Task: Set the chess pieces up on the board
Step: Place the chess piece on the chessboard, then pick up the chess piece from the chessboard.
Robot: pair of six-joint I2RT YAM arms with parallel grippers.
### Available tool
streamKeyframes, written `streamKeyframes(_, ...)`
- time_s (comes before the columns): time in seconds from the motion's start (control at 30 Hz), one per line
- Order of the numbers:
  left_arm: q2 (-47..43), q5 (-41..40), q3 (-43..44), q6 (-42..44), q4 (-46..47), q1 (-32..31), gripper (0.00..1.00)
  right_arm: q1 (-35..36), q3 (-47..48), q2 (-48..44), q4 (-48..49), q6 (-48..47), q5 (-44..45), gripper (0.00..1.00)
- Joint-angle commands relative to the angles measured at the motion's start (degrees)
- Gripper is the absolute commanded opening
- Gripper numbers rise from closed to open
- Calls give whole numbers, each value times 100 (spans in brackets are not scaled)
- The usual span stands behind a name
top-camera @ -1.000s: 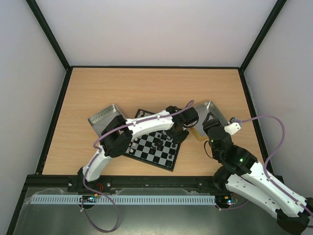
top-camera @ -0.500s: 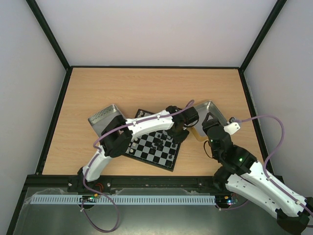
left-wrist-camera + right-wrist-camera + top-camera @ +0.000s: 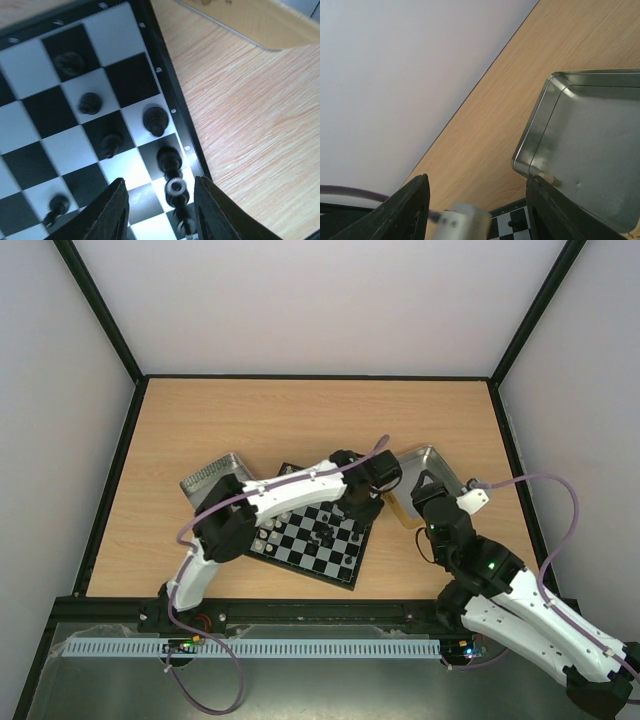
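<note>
A: What stood around the table [image 3: 300,410]?
B: Plain white walls [image 3: 320,300] on three sides, joined by black corner posts [image 3: 100,310].
A: And the top itself?
B: It was pale wood grain, evenly lit, with a black rail [image 3: 300,612] along its near edge and a grey surface [image 3: 300,690] below.

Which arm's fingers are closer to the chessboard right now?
Left. The left arm's fingers hang open directly over the board, straddling black pieces along its edge. The right arm's fingers are open off the board, above the table near a metal tray.
</note>
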Motion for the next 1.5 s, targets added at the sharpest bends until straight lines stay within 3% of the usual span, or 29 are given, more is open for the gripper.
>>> streamKeyframes(0.0, -918, -166, -599, -178, 180, 259, 39, 2, 43, 179, 248, -220, -62, 52)
streamKeyframes(0.2, -2207, -365, -2265, -586, 1209, 957, 39, -3, 294, 1026, 712, -1043, -887, 53)
streamKeyframes(0.4, -3832, -1063, -3611, -824, 2219, 1733, 40, 9, 969, 2642, 985, -1975, -2220, 53)
streamKeyframes(0.6, -5461, -1739, -4848, -598, 3211, 2275, 45, 63, 2066, 4634, 476, -2788, -3184, 48)
streamKeyframes(0.8, -6452, -2319, -5708, -234, 3946, 2385, 45, 443, 3176, 6196, -506, -3461, -3061, 46)
streamKeyframes(1.0, -6953, -2397, -6132, -190, 4337, 2395, 47, 712, 3500, 6852, -816, -3468, -3166, 45)
streamKeyframes(1.13, -7098, -2271, -6187, -218, 4395, 2403, 47, 764, 3636, 7215, -1034, -3375, -3140, 36)
streamKeyframes(1.47, -7306, -2496, -6151, -104, 4292, 2406, 47, 777, 3641, 7400, -1148, -3067, -2923, 29)
